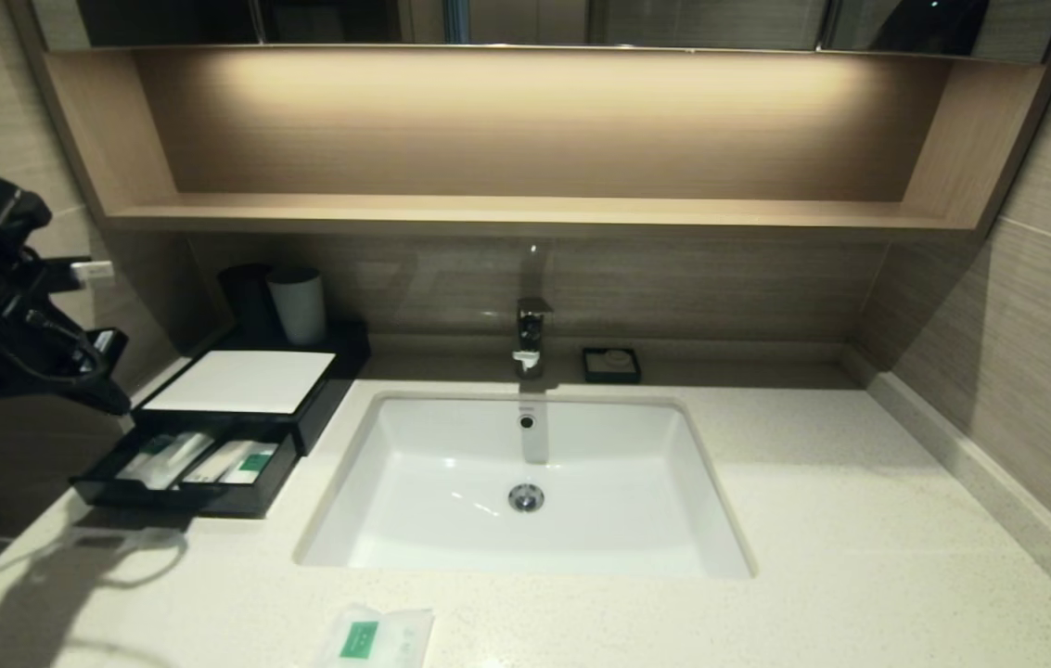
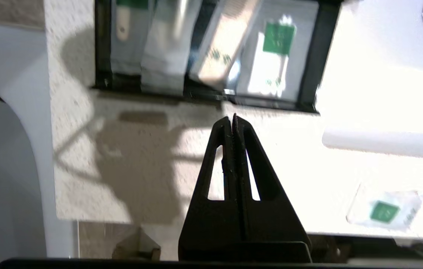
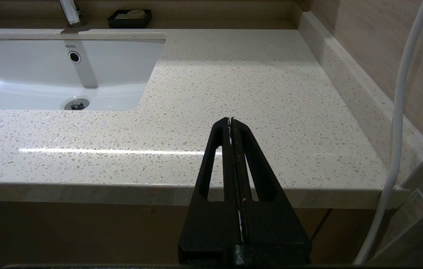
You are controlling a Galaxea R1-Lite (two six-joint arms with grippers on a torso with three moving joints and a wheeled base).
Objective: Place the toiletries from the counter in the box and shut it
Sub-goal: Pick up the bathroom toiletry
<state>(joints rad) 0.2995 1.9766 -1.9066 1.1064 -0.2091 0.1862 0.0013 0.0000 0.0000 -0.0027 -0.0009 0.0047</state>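
The black box (image 1: 247,382) with a white top panel stands at the counter's left, its front drawer (image 1: 186,496) pulled out. Clear-wrapped toothbrushes (image 1: 168,457) and other green-labelled packets (image 1: 247,461) lie in the drawer; they also show in the left wrist view (image 2: 211,48). A small white sachet with a green label (image 1: 377,638) lies on the counter (image 1: 859,520) at the front edge, also in the left wrist view (image 2: 385,211). My left gripper (image 2: 233,118) is shut and empty, raised at the left above and beside the drawer. My right gripper (image 3: 230,120) is shut and empty, off the counter's front right edge.
A white inset sink (image 1: 525,482) with a tap (image 1: 530,334) fills the middle. A grey cup (image 1: 298,304) and a dark cup stand behind the box. A small black soap dish (image 1: 611,365) sits at the back. A wooden shelf (image 1: 525,213) hangs above.
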